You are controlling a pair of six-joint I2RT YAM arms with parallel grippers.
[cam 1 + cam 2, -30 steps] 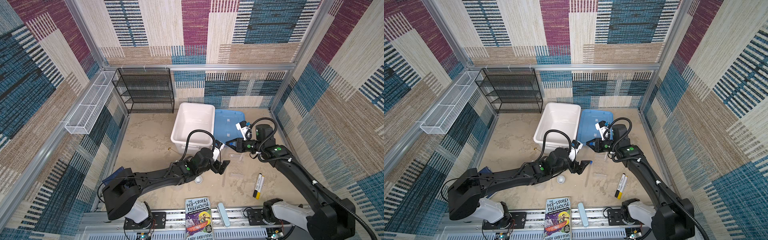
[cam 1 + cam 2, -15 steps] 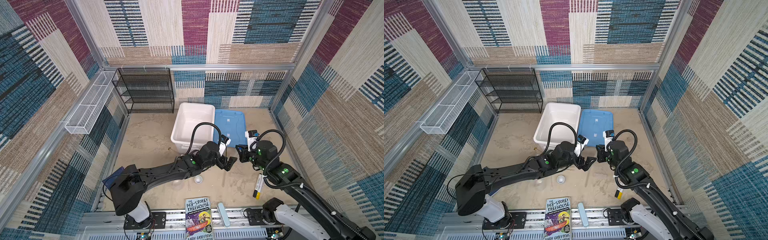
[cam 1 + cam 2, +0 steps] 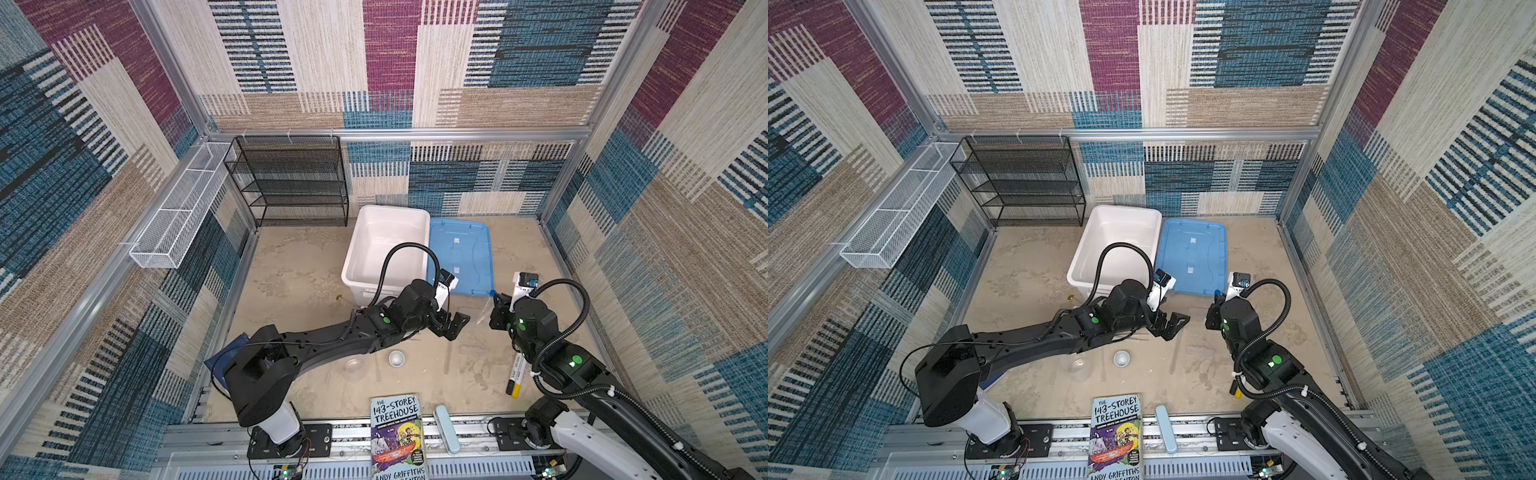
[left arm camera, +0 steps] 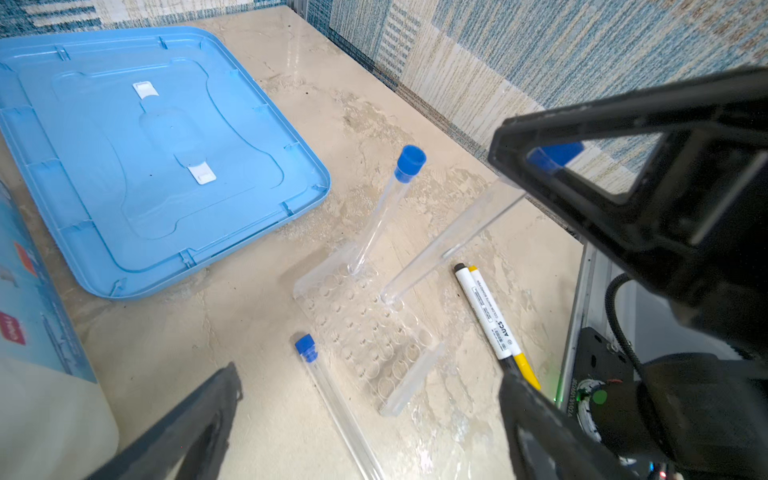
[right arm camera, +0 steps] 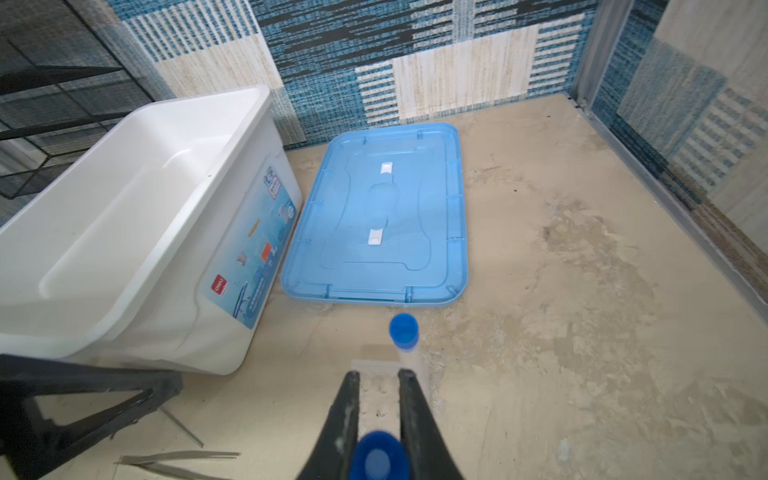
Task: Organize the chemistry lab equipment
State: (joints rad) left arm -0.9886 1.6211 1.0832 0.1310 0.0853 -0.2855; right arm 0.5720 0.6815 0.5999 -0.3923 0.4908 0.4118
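My right gripper [image 5: 379,378] is shut on a blue-capped clear tube [image 4: 453,241], tilted with its lower end at the clear rack [image 4: 374,332]. A second tube [image 4: 386,208] stands slanted in the rack, and a third tube [image 4: 332,399] lies flat beside it. My left gripper [image 4: 365,436] hangs open over that lying tube, just left of the right gripper [image 3: 496,311] in both top views. Nearer the front lie the round flask [image 3: 354,365], grey dish [image 3: 396,358], glass sticks [image 3: 377,372] and tweezers [image 5: 178,457]. The rod's brass tip [image 3: 338,297] shows by the bin.
A white bin [image 3: 388,249] and a blue lid [image 3: 459,257] sit at the back, behind both grippers. Black and yellow markers [image 3: 515,374] lie right of the rack. A book [image 3: 397,436] and a pale case [image 3: 446,428] sit at the front edge. A black shelf [image 3: 291,183] stands back left.
My right arm has drawn back from the blue lid toward the front right, carrying the tube down to the rack. The left gripper has shifted slightly right and stays open.
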